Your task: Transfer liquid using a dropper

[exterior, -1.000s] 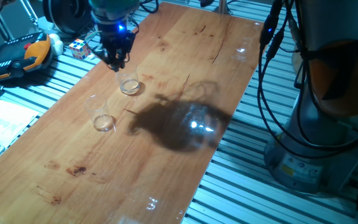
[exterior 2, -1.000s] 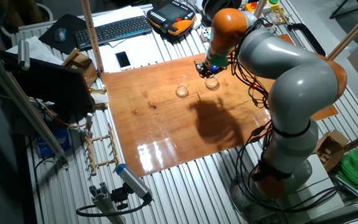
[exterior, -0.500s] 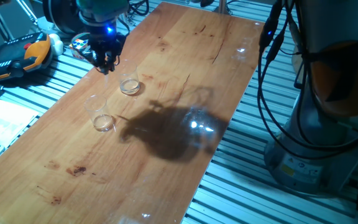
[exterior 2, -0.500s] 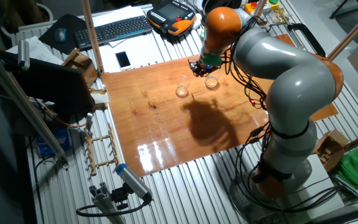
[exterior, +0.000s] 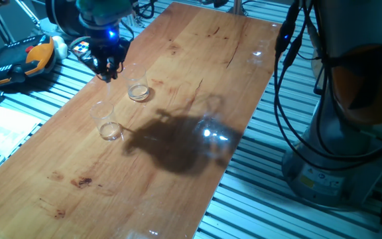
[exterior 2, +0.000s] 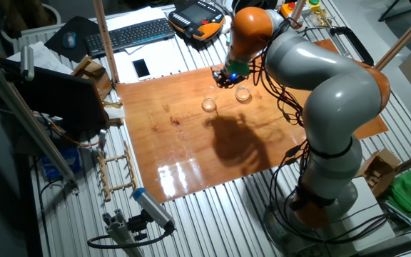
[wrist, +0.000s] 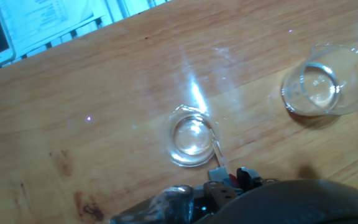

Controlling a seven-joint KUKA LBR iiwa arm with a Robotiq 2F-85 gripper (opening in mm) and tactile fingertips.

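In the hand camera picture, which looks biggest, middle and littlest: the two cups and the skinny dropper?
1. The cup at the right looks biggest.
2. The cup in the middle looks a bit smaller, though camera distance may explain that.
3. The dropper looks littlest, just a thin sliver.

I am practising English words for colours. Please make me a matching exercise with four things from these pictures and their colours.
Things:
1 table
2 keyboard
3 robot arm
4 right cup in the hand view

Colours:
A transparent
B orange and grey
C black
D brown wood

Pairs: 1-D, 2-C, 3-B, 4-A
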